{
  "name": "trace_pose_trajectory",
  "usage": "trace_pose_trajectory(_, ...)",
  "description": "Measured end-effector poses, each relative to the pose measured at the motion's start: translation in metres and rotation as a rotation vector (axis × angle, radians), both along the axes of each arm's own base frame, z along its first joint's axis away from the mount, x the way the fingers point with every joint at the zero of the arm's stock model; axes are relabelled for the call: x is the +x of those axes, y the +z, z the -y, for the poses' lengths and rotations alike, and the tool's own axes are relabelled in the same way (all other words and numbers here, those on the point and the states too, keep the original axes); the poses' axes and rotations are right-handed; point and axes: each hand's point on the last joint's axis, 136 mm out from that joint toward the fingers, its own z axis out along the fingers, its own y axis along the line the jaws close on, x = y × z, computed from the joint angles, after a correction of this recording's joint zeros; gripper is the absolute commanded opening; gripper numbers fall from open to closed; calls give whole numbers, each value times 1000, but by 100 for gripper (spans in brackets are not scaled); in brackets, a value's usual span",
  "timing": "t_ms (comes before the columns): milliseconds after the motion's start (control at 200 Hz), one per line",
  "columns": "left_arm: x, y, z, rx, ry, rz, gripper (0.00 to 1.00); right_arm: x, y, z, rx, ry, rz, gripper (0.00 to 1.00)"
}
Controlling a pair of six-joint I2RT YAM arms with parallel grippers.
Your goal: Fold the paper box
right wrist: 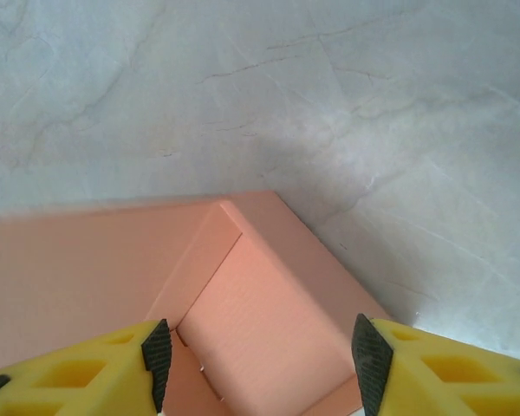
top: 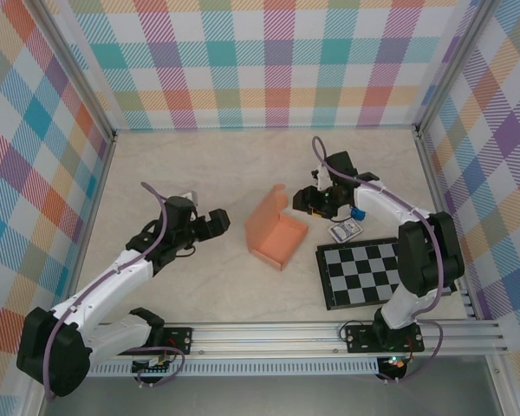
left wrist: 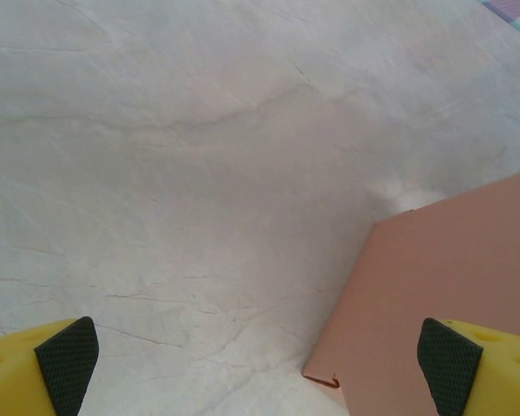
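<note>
roughly mid-table (top: 199, 165) sits the paper box (top: 279, 236), an open tray with one flap raised. right gripper (right wrist: 260, 347) hangs released over its corner; left gripper (left wrist: 260, 355), jaws spread wide and empty, sits just beside it.

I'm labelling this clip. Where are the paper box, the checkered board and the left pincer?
paper box (top: 280, 238), top view, on its open tray floor.
checkered board (top: 360, 273), top view, on its middle squares.
left pincer (left wrist: 258, 362), left wrist view, midway between its open fingertips.
</note>
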Motion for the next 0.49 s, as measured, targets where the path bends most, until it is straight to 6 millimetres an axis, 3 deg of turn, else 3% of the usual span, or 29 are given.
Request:
trace_pose_trajectory(175, -4, 4, 15, 0, -92, 27, 98, -4, 2, 4, -29, 29, 19, 59)
trace_pose_trajectory(315, -6, 15, 15, 3, -104, 71, 99, -2, 16, 12, -78, 61, 113, 57)
trace_pose_trajectory(495, -4, 21, 6, 19, -62, 98, 100, -11, 31, 15, -148, 303, 334, 55)
